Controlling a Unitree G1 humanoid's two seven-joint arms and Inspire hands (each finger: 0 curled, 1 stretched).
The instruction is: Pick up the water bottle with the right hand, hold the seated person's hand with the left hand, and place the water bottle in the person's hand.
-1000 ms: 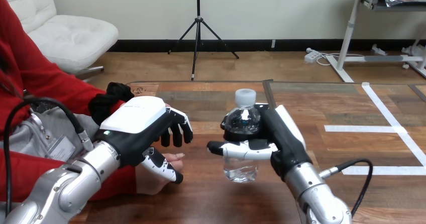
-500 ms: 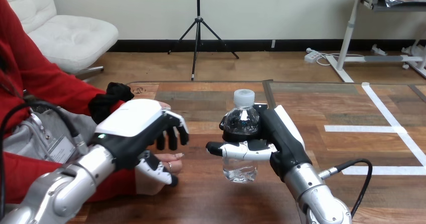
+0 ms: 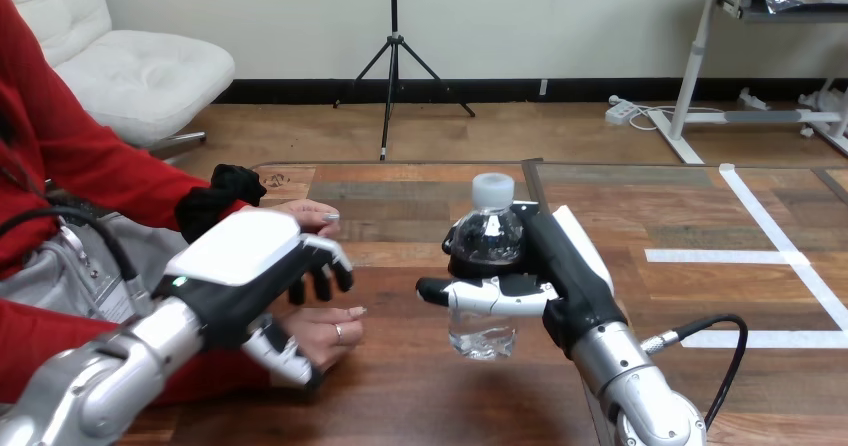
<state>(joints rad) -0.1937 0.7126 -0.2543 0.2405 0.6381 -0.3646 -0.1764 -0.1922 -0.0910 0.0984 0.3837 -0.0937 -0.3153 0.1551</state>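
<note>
The water bottle (image 3: 488, 238) is clear plastic with a white cap and water in its lower part. It stands upright in the right robot hand (image 3: 560, 266), whose fingers and thumb curl round its middle. One of the person's hands (image 3: 335, 328) lies under the left robot hand (image 3: 245, 256), fingertips toward the bottle. The person's other hand (image 3: 305, 212) rests just beyond that robot hand.

Head view, single: mounted on robot's head, facing forward and down across tabletop (image 3: 690, 216), close over near side.
</note>
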